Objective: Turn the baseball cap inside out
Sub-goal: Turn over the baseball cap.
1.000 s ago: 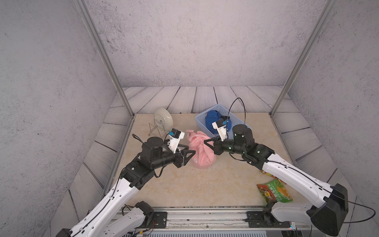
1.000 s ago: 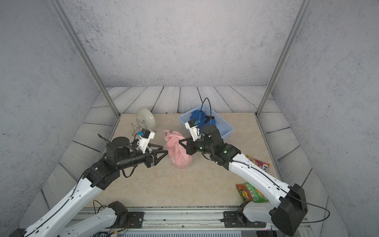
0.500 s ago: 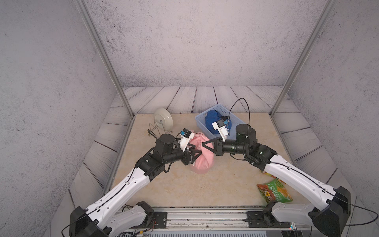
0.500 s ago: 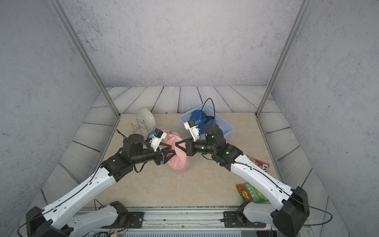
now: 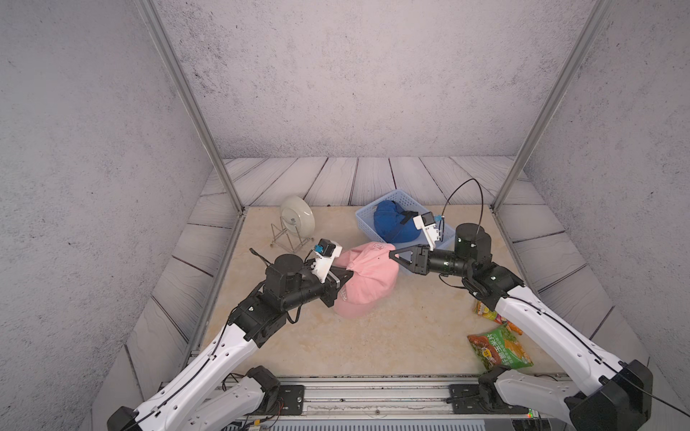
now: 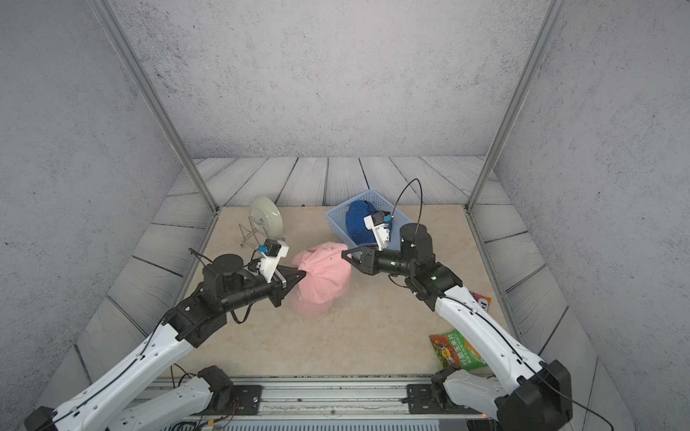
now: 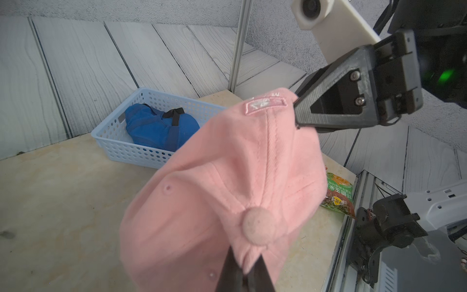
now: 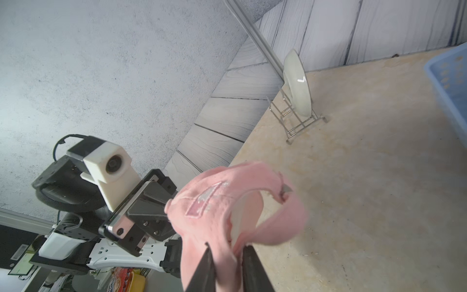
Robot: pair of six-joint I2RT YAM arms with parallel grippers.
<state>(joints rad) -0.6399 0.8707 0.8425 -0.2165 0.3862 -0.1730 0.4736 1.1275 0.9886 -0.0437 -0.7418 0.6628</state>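
I have my left gripper [image 7: 243, 265] clamped tight on the cap [image 5: 367, 283], just beside its top button. The right gripper [image 8: 227, 247], jaws opening, is letting go of the rim. The cap hangs between them. Next, I reckon, push the crown through.

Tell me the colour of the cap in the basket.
A blue cap, black strap; clearest in the left wrist view.

Left arm [image 5: 209, 358] stretches forward and inward, wrist roughly level. Left end effector [image 5: 350, 275] is closed tight, pinching a fold of the pink cap [image 5: 367, 283] beside the crown button. Right arm [image 5: 541, 321] is bent at the elbow with its forearm level. Right end effector [image 5: 391, 256] points straight at the left one, tips near but apart. Its fingers [image 8: 252, 268] stand slightly parted, with cap rim fabric coming loose between them.
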